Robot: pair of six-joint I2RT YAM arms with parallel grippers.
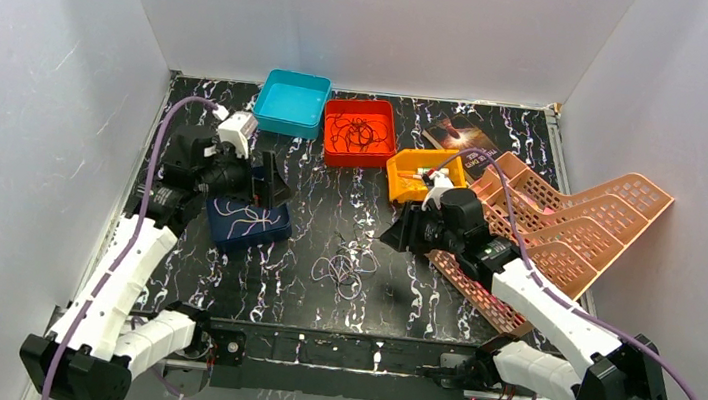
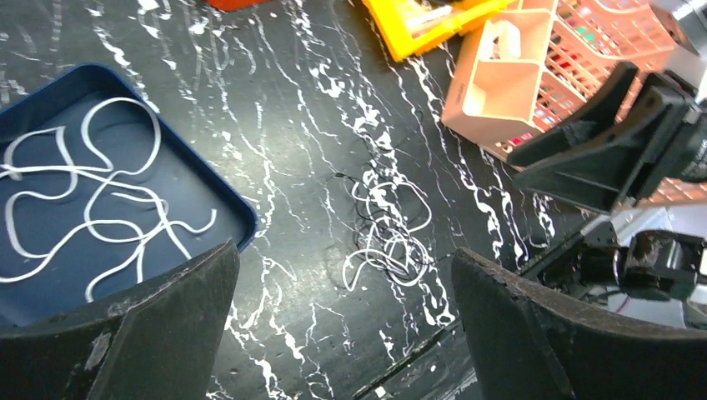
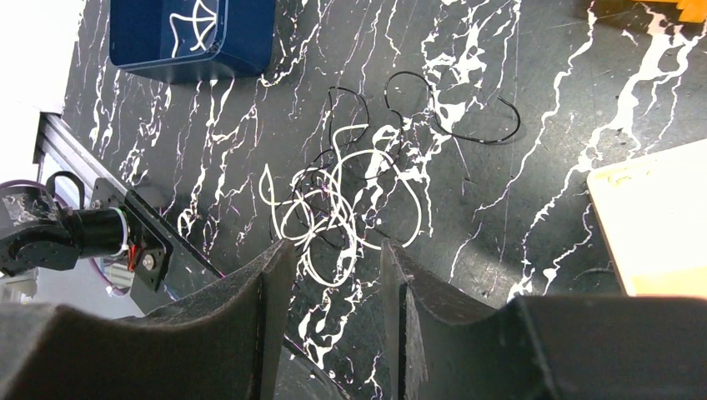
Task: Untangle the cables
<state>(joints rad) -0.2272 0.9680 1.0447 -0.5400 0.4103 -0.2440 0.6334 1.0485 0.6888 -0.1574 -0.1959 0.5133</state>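
Black and white cables [image 1: 347, 270] [image 3: 342, 208] are seen knotted into one loose clump with no clear long axis, on the marbled counter [image 1: 250, 284] between the arms. The clump lies just ahead of and below the right gripper [image 3: 335, 246], the nearer one, which is parted partway with nothing between its jaws. The left gripper [image 2: 342, 250] is spread wide and empty over the navy tray [image 2: 242, 225], farther off. Four trays are counted: navy, teal [image 1: 293, 102], red [image 1: 360, 132] and yellow [image 1: 414, 172]; the strands cannot be numbered.

Left gripper [image 1: 270, 180] gapes wide, far left; right gripper [image 1: 396, 235] hangs near centre, jaws narrowly apart.
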